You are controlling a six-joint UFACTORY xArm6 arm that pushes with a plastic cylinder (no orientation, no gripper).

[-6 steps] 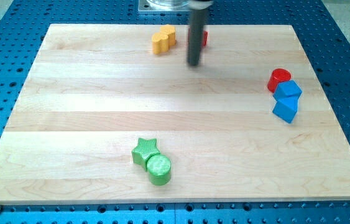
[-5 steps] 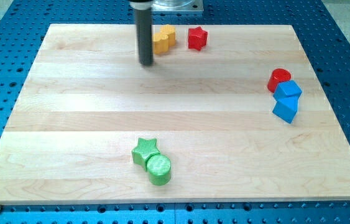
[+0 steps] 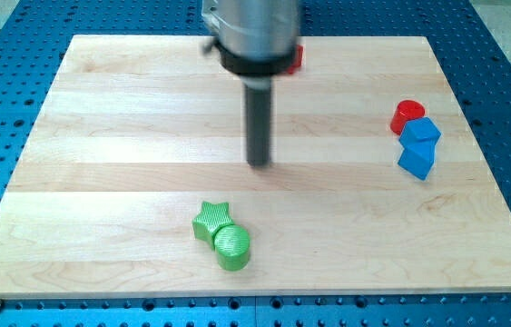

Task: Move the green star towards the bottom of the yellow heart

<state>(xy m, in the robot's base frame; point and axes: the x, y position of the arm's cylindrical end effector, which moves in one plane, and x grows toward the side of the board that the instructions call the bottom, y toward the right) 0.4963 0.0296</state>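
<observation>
Camera view: a pale wooden board [image 3: 101,136] lies on a blue perforated table [image 3: 509,54]. A dark rod hangs from a grey mount at the top centre of the frame, and my tip [image 3: 259,163] rests near the middle of the board, touching no block — it is a bare rod with nothing to open or close.

The green star [image 3: 211,218] sits in the lower centre, below and to the left of my tip and clearly apart from it. A green cylinder [image 3: 232,246] touches its lower right side.

The yellow heart is hidden behind the mount. A red block [image 3: 299,57] peeks out at the mount's right edge.

At the right edge of the board, a red cylinder [image 3: 407,113] sits above two touching blue blocks [image 3: 418,145].
</observation>
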